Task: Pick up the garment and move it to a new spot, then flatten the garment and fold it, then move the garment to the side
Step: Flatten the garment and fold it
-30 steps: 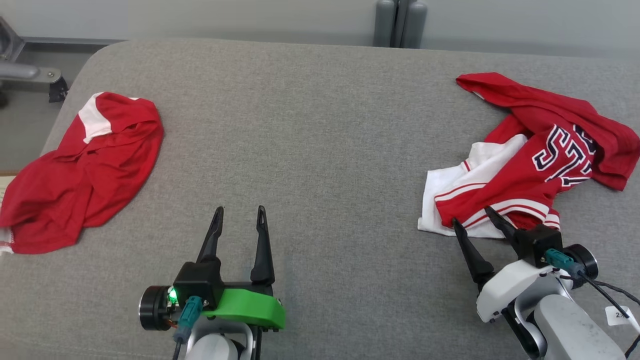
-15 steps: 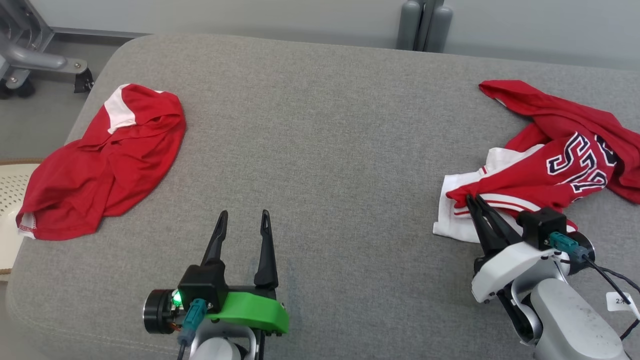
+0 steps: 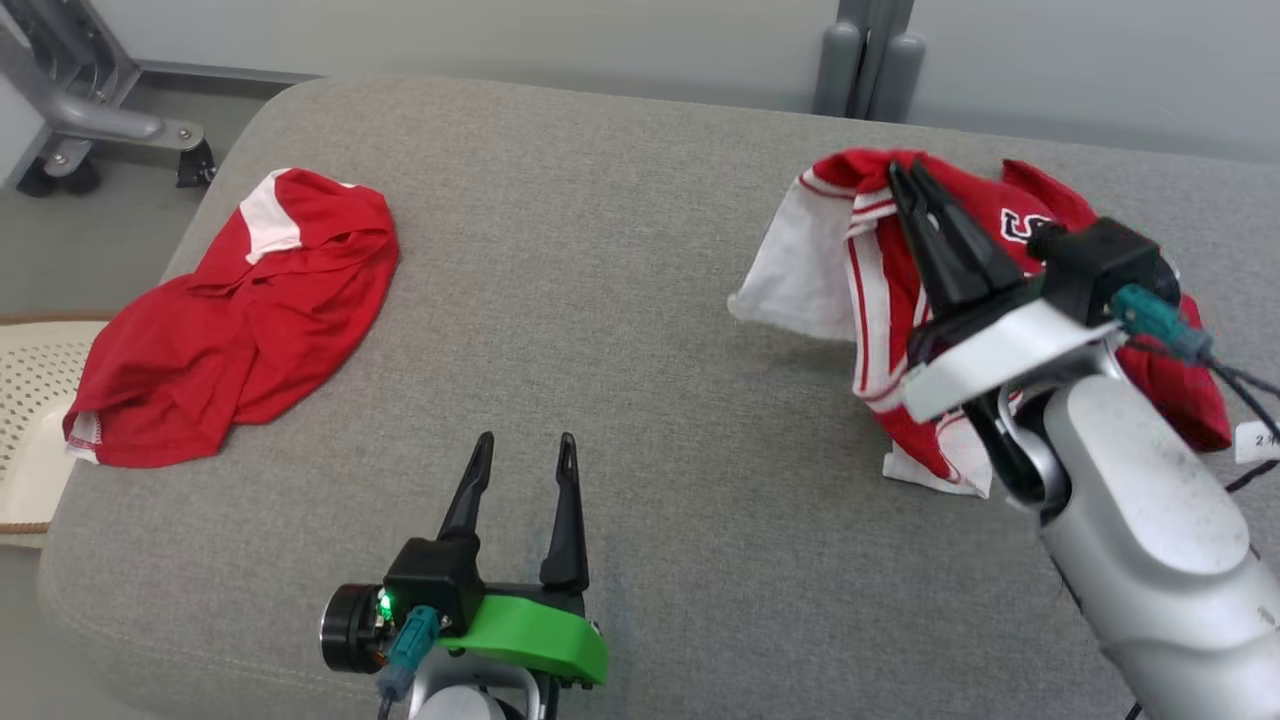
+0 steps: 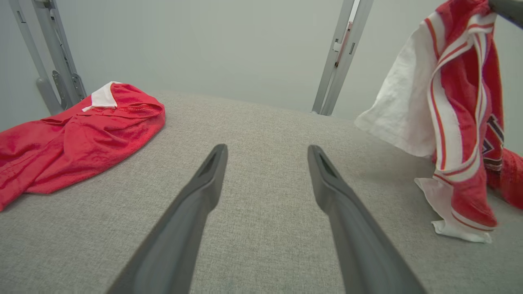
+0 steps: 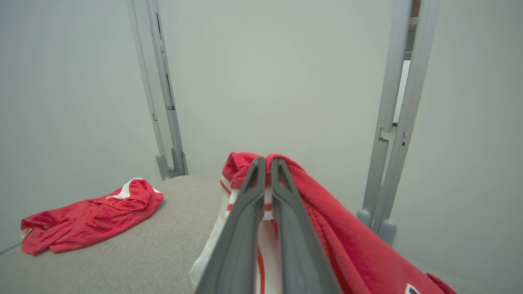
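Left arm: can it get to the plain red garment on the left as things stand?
Probably yes. The left gripper is open and empty, and only bare grey cushion lies between it and the plain red garment.

Grey fabric surface (image 3: pixel 640 350), pale wall (image 3: pixel 500 30) behind

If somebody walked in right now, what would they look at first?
Probably the red-and-white striped jersey with dark letters, dangling over the right of the grey padded table from the shut right gripper. Next, the plain red shirt with a white patch, crumpled on the table's left, and the open left gripper near the front, holding nothing.
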`<state>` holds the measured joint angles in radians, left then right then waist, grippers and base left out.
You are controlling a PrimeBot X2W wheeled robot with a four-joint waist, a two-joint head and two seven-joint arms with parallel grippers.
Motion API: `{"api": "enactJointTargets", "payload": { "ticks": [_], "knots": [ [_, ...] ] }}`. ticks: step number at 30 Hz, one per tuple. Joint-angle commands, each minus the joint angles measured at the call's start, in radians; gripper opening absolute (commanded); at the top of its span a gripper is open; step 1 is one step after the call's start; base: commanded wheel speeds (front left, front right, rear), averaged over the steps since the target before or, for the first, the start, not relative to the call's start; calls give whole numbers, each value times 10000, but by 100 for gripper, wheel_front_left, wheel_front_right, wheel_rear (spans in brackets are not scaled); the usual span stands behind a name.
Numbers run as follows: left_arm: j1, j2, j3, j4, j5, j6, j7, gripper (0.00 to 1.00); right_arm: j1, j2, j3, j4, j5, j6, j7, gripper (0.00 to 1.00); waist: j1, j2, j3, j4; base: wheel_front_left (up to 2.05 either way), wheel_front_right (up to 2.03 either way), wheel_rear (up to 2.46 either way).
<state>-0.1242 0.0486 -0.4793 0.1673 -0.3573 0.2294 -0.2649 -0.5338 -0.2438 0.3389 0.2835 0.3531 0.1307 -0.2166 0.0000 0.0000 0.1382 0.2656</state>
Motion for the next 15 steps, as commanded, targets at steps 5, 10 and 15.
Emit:
{"api": "enactJointTargets", "payload": {
  "ticks": [5, 10, 15],
  "knots": [
    [-294, 35, -492, -149, -310, 198, 0, 100, -1633, -253, -430, 1268, -543, 1, 387, 0, 0, 0, 393, 959, 0, 0, 0],
    [-286, 33, -771, -209, -414, 336, 0, 100, -2587, -347, -461, 3330, -821, 1, 776, 100, 0, 0, 469, 1330, 0, 0, 0],
    [-297, 33, -784, -215, -462, 425, 0, 100, -3346, -667, -280, 4826, -996, -3, 632, 100, 0, 0, 435, 1325, 0, 0, 0]
  ]
}}
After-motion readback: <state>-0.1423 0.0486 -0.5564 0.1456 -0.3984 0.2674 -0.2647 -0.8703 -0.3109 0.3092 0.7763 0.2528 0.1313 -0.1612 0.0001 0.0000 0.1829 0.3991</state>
